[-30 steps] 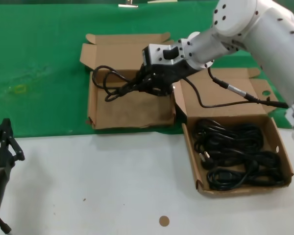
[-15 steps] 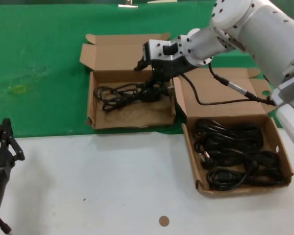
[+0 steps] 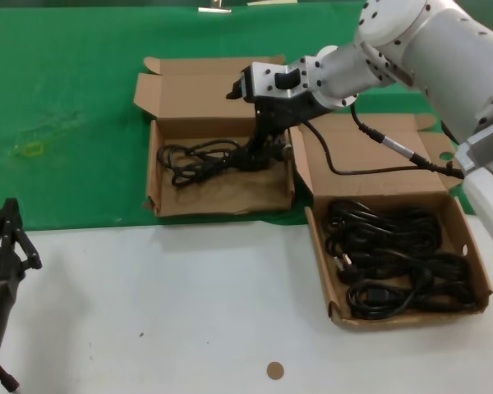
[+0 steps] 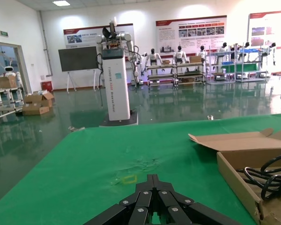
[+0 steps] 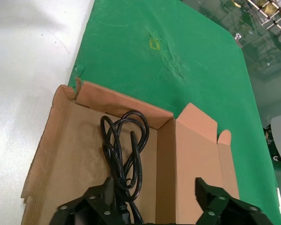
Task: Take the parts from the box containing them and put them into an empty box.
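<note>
One black power cord (image 3: 204, 156) lies in the left cardboard box (image 3: 222, 201), the one with the uneven front rim. My right gripper (image 3: 267, 141) hangs over that box's right part, open, just above the cord's plug end. In the right wrist view its fingers stand wide apart (image 5: 153, 185) with the cord (image 5: 126, 140) lying loose on the box floor (image 5: 65, 154). Several more looped cords (image 3: 394, 254) fill the right box (image 3: 319, 246). My left gripper (image 3: 8, 223) is parked at the near left, shut and empty; its tips (image 4: 152, 177) point at the green mat.
Both boxes have their lids folded back on the green mat (image 3: 66, 123). The white table (image 3: 172, 312) runs along the front. My right arm's cable (image 3: 378, 156) crosses the right box's lid. The left box (image 4: 239, 173) shows in the left wrist view.
My right gripper lowered the cord into the left box and let go of it. The cord now lies flat and the gripper has shifted slightly sideways. The left arm has not moved.
</note>
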Controlling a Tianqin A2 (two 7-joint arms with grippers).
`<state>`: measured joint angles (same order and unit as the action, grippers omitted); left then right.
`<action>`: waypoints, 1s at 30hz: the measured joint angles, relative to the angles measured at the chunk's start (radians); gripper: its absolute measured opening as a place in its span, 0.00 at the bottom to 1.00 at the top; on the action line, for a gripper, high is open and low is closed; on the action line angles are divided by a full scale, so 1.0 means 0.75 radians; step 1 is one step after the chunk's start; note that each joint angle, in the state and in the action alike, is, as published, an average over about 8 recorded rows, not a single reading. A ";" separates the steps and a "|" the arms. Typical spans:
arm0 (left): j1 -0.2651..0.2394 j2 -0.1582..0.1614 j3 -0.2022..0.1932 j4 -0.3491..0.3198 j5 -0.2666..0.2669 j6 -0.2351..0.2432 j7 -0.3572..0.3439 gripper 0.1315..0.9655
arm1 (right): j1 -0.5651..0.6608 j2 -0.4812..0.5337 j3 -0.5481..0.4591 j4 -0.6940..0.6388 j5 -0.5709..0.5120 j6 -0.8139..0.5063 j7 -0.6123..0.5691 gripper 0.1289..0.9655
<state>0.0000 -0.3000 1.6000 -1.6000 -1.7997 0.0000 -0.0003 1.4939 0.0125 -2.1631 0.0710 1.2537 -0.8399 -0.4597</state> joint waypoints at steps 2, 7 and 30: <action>0.000 0.000 0.000 0.000 0.000 0.000 0.000 0.02 | -0.016 0.003 0.006 0.016 0.006 0.009 0.004 0.50; 0.000 0.000 0.000 0.000 0.000 0.000 0.000 0.03 | -0.097 0.019 0.037 0.099 0.035 0.054 0.029 0.62; 0.000 0.000 0.000 0.000 0.000 0.000 0.001 0.39 | -0.689 0.133 0.260 0.704 0.251 0.386 0.212 0.97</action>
<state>0.0000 -0.3000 1.6000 -1.6000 -1.7997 0.0000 0.0004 0.9771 0.1120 -1.9684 0.5990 1.4420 -0.5504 -0.3011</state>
